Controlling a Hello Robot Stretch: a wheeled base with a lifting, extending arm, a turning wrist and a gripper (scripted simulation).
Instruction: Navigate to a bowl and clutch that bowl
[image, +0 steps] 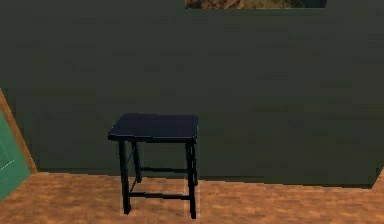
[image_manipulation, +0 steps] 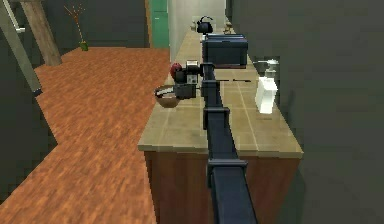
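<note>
Arm (image_manipulation: 224, 150) outstretched over counter (image_manipulation: 180, 130); gripper (image_manipulation: 170, 92) leftward

No words, numbers or signs are showing clearly enough to read on anything in these two views.

- Stool (image: 155, 128) stands before the wall (image: 250, 90), with a picture (image: 255, 4) at its 1 o'clock.
- On the surface (image_manipulation: 190, 125): bowl (image_manipulation: 168, 93) at 9 o'clock, box (image_manipulation: 225, 50) at 12, bottle (image_manipulation: 266, 95) at 3.
</note>
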